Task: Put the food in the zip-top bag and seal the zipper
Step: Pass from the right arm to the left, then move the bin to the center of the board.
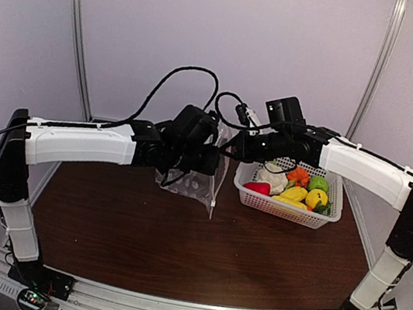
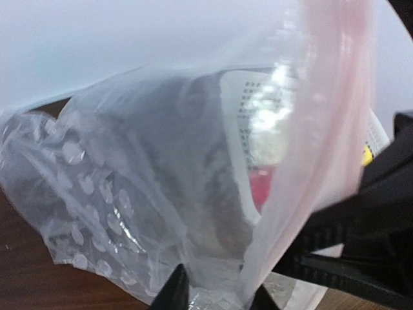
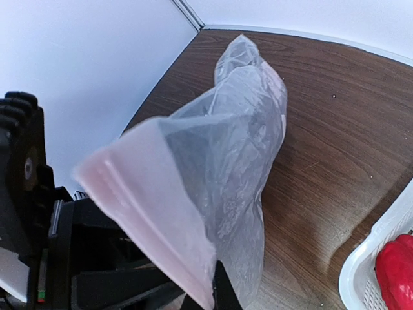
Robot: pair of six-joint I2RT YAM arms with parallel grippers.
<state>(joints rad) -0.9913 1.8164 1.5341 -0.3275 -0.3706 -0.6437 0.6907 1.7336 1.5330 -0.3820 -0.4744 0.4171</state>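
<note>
Zip-top bag (image 1: 190, 185) is held up over table (image 1: 176, 245) between the two arms, just left of basket (image 1: 262, 203). Food (image 1: 296, 186) is all in the basket, none bagged yet.

R end effector (image 3: 216, 294): pressed together, pinching the bag at its mouth edge, where the pinkish zipper (image 3: 148, 213) strip runs down into the tips.
L end effector (image 2: 216, 297): tips stand apart w/ film between them. Can't tell if it's gripping yet.

Risks (judgement):
- L could close on both layers, so the mouth is clamped flat w/ no opening to drop food into. Cause: layers lie close together at the tips.
- L could catch a crinkle below the strip instead. The mouth would then gape unevenly and film may tear or slide out.
- Thin film could slip from R's pinch if L tugs sideways, and the bag drops.
- Both arms are crowded at the mouth, so there's a collision chance, and neither is free to fetch food.

Hidden / unclear:
- White slider tab seen only in top view.
- Top view: arms cover the mouth. Can't tell if the bag bottom touches the table.
- Both wrist views cut the fingers off at the frame edge.
- Grey smear inside the bag in L wrist view can't be resolved. Red pepper (image 3: 395, 268) only partly in frame.
</note>
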